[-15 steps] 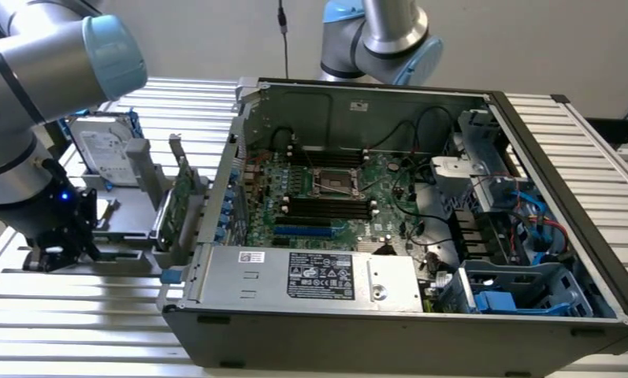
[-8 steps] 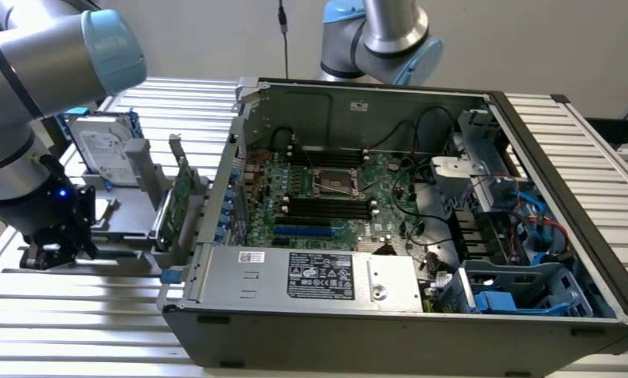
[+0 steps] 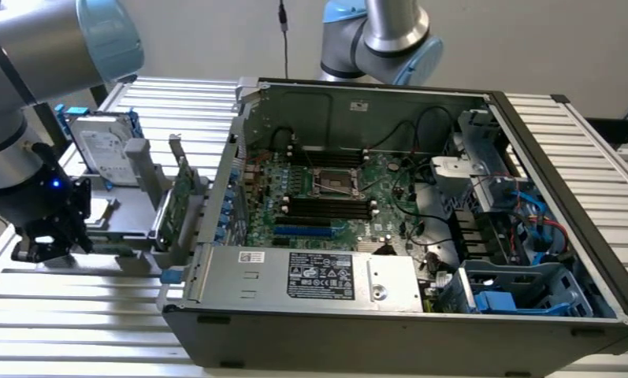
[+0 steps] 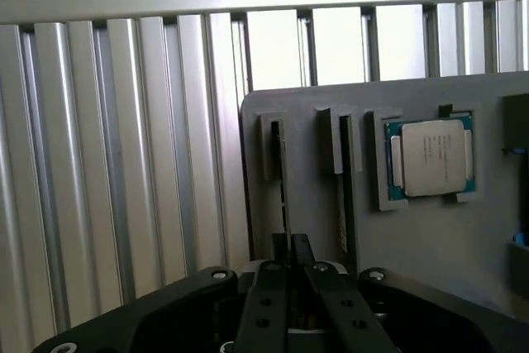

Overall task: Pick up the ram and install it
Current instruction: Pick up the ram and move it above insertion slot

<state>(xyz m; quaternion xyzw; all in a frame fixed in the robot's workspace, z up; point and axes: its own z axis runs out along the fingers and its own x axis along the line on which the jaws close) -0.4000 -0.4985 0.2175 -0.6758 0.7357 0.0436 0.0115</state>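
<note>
**Step in hand: pick-up.** In the exterior view the black two-finger gripper [image 3: 42, 242] is at the exterior view's left, lowered over the grey moulded parts holder [image 3: 119, 224]. The holder rests on the ribbed aluminium table [image 3: 83, 315], beside the open dark-grey computer case [image 3: 398, 335].

**Position of the workpiece.** The ram [image 4: 285, 179], a long, thin circuit strip seen edge-on as a dark line, stands upright in a narrow slot of the holder [image 4: 413, 270]. It is the slot nearest the holder's edge. A second, similar edge-on strip [image 4: 343, 204] stands in the neighbouring slot. A square, silver-capped processor chip [image 4: 430, 155] lies flat in a recess just beyond that.

**Claw state.** In the wrist view the gripper [image 4: 291, 244] has its jaws drawn almost together, one on each flat face of the ram. They appear to be closed on it, though actual contact cannot be confirmed from this angle. The ram is not yet raised and its far end sits in the slot.

**Progress.** Early. Installation is not begun, and the black memory slots [image 3: 329, 206] on the green motherboard in the case are well apart from the gripper.

**Requirement for the move.** Extraction calls for a straight pull along the slot, with no twist, so that the strip does not bind or brush the neighbouring strip.
</note>
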